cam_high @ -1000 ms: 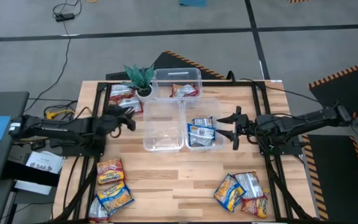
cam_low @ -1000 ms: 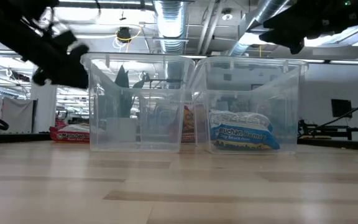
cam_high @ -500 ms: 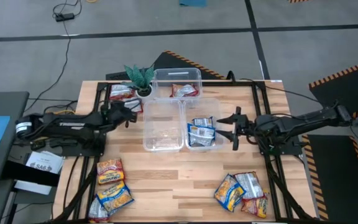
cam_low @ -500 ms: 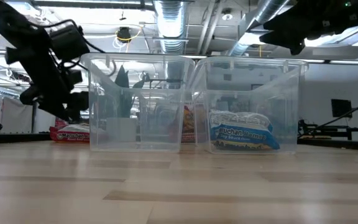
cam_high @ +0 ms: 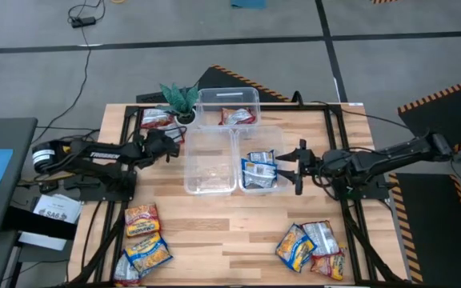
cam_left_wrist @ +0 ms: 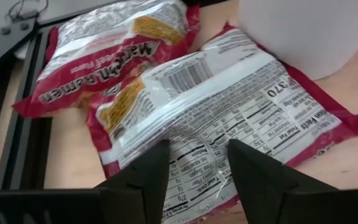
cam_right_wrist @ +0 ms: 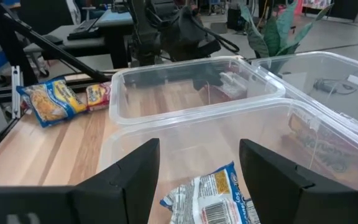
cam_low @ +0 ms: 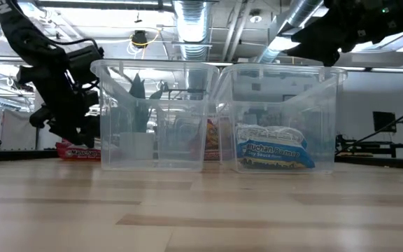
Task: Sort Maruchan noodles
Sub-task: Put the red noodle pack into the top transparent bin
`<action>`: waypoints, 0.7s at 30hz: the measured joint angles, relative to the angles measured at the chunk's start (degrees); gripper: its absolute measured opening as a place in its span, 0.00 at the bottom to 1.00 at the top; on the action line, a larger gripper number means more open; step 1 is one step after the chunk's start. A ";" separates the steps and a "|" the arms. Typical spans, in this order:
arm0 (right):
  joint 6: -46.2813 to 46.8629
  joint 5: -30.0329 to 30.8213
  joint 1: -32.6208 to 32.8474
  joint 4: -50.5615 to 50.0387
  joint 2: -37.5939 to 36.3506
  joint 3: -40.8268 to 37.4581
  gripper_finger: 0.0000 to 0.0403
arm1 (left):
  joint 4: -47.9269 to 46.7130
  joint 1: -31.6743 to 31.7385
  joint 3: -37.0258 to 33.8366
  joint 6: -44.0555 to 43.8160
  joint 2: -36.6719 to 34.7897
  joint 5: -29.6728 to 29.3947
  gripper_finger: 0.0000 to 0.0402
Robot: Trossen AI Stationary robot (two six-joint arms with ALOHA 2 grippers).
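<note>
Two red packets lie directly ahead of the left gripper [cam_left_wrist: 194, 168], jaws apart w/ nothing between them, poised just above the nearer red packet [cam_left_wrist: 229, 118], not yet gripping. That packet is face-down, label side up, long axis running diagonally across the gripper's line; second red packet [cam_left_wrist: 104, 56] sits beyond it, partly overlapped. In high view left gripper [cam_high: 169, 146] is at table's far-left corner by the red pair [cam_high: 157, 120], plant [cam_high: 179, 98] just beside, empty bin [cam_high: 209, 160] on its inboard side. Judgement: left arm is plainly the nearer one for this pick; a straight descent should do, jaws closing across packet's short side. Room: bin wall and plant pot crowd the inboard side, table frame rail close on the outboard side; limited margin, crinkly film may slip. Right gripper [cam_high: 293, 167] hangs wide open, empty, over the edge of the bin [cam_high: 272, 136] holding blue packets [cam_high: 257, 170]. Far bin [cam_high: 228, 98] holds one red packet [cam_high: 238, 117]. Unsorted: yellow packets [cam_high: 144, 240] at near-left, mixed pile [cam_high: 310, 246] at near-right, both well apart from either gripper. Est. sorting is at an early stage.
</note>
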 joint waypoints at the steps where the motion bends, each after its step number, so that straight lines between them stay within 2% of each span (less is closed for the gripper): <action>1: 0.00 0.00 0.00 0.03 0.00 0.00 0.61 | -0.35 0.11 0.00 0.34 0.26 0.38 0.35; 3: -0.02 0.00 0.00 0.10 -0.03 0.00 0.61 | -1.27 0.17 0.00 0.70 0.65 0.95 0.27; 6: -0.02 0.00 0.00 0.28 -0.02 0.00 0.61 | -2.25 0.15 0.09 2.63 0.54 2.14 0.09; 8: -0.01 0.00 0.00 0.32 -0.04 0.00 0.61 | -2.74 0.17 0.09 3.89 -0.15 2.81 0.03; 14: -0.02 0.00 0.00 0.26 -0.04 0.00 0.61 | -15.67 -0.87 4.32 3.28 -5.67 5.62 0.00; 21: -0.02 -0.02 0.00 0.24 -0.04 0.00 0.61 | -29.58 -8.50 8.62 -3.19 -17.20 3.19 0.00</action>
